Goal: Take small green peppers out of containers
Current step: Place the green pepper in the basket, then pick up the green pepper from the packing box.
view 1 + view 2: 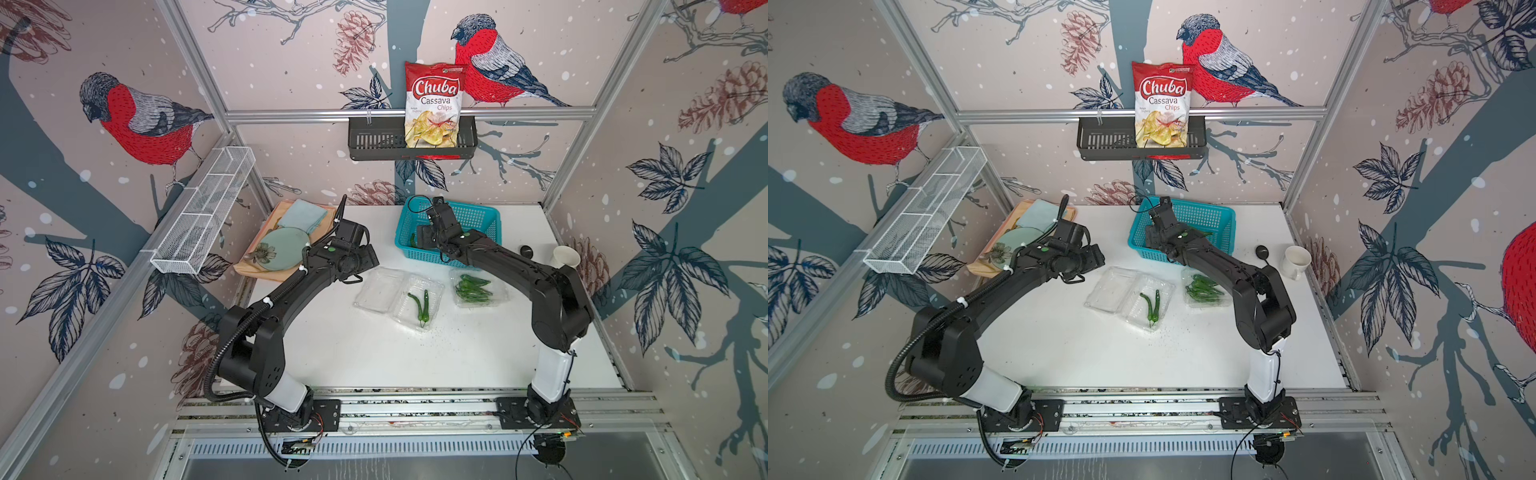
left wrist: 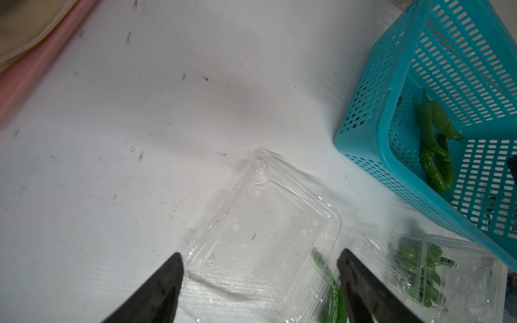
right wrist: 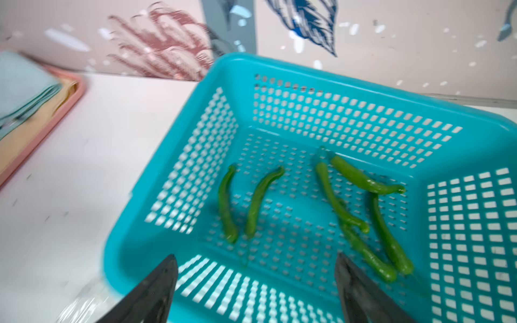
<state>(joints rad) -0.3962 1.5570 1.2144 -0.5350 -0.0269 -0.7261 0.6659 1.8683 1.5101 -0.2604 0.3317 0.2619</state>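
Both top views, and the only writing I can read is on the red-and-white bag (image 1: 434, 106): "Chuba Cassava Chips". It stands in the black rack (image 1: 374, 143) on the far wall.

Down on the white table (image 1: 374, 353), my right arm reaches into the turquoise basket (image 1: 482, 218) at the far side and hides much of its inside. Nearer, in the middle, the open container (image 1: 436, 291) lies with its lid flat to the left and two peppers (image 1: 420, 305) in its base. Just right of it, the second container (image 1: 496, 301) holds a heap of peppers (image 1: 471, 286), and my right forearm hides its far edge.

A white cup (image 1: 566, 257) and a small dark round thing (image 1: 526, 251) sit far right. A tray (image 1: 245, 267) with a green plate (image 1: 282, 249) and a folded cloth (image 1: 302, 215) sits far left, partly behind my left arm.

Left wrist view now: my left gripper (image 2: 260, 254) hangs over the open container's lid, fingers spread wide, nothing between them. The lid is clear plastic with water drops on it.

Right wrist view, somewhat blurred: my right gripper (image 3: 256, 256) is above the basket's near wall, fingers spread apart and holding nothing. Six loose peppers (image 3: 261, 201) lie on the basket floor, two to the left and four crossed in a bunch to the right.
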